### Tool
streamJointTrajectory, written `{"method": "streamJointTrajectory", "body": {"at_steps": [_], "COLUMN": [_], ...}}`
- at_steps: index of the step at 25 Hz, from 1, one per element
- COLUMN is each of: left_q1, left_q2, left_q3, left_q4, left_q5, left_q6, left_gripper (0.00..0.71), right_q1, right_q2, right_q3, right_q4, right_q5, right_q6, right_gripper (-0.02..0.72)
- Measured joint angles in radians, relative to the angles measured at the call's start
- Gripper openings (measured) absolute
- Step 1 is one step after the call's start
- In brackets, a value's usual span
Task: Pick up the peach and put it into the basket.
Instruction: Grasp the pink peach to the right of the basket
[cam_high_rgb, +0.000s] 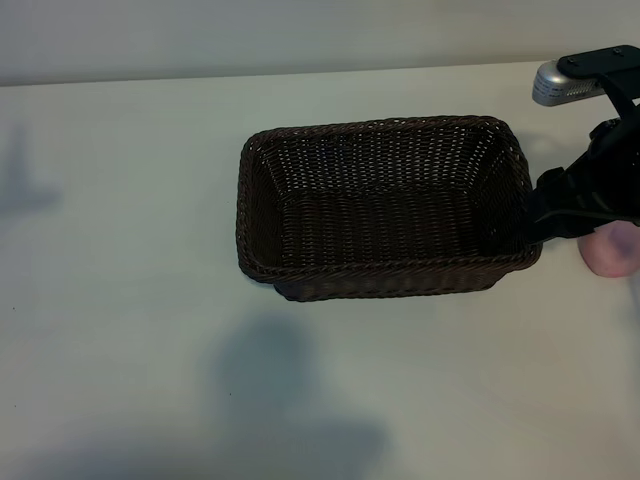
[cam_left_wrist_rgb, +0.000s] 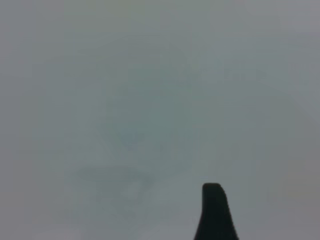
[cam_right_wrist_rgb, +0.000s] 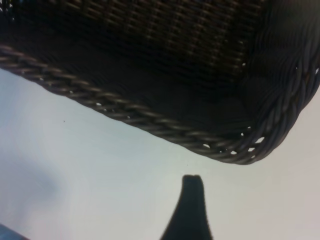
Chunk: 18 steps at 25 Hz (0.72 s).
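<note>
Nearest you, the front of the table (cam_high_rgb: 120, 380) is bare and pale, with soft shadows lying across it. Behind that stands the basket (cam_high_rgb: 385, 205), dark brown wicker with a braided rim, its long side facing you and nothing visible inside it. In the right wrist view you see one corner of its rim (cam_right_wrist_rgb: 240, 150) close up, with a dark fingertip (cam_right_wrist_rgb: 189, 210) poking into the picture over the table just outside that corner.

At the basket's right end your right gripper (cam_high_rgb: 585, 205) hangs tilted downward, its black body touching or just beside the short wall. Its jaws stand wide apart and you have hold of nothing with them. The peach (cam_high_rgb: 610, 248) sits on the table just beyond the basket's right end, pale pink, partly hidden under that gripper and outside the basket.

Your left gripper shows only as one dark fingertip (cam_left_wrist_rgb: 215, 212) in its own wrist view, against a plain grey blur; its jaws stand well open, nothing visible between them.
</note>
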Motion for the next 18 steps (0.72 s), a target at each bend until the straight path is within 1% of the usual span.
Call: {"method": "streamJointTrajectory", "body": {"at_steps": [2,3,8,11,13,18], "left_q1": [-0.002,-0.002,-0.002,-0.002,-0.002,-0.002], "left_q2": [-0.037,-0.058,-0.152,-0.175,-0.184,-0.246], "left_q3": [0.046,0.069,0.167,0.211,0.234,0.252], "left_q4": [0.0,0.0,0.0,-0.013,-0.016,-0.055], "left_q5": [0.025,0.057,0.272,0.354,0.375,0.377], "left_q6": [0.025,0.04,0.074,0.076,0.077,0.078], "left_gripper": [0.504,0.504,0.504,0.504,0.503,0.503], "right_q1": [0.0,0.0,0.0,0.0,0.0,0.0], "right_q2": [0.0,0.0,0.0,0.0,0.0,0.0], "right_q3": [0.0,0.0,0.0,0.0,0.0,0.0], "right_q4": [0.0,0.0,-0.002,-0.002,-0.002,-0.003], "right_q5": [0.002,0.003,0.014,0.016,0.017,0.021], "right_q6": [0.0,0.0,0.0,0.0,0.0,-0.001], "right_gripper": [0.594,0.594,0.594,0.594,0.594,0.594]}}
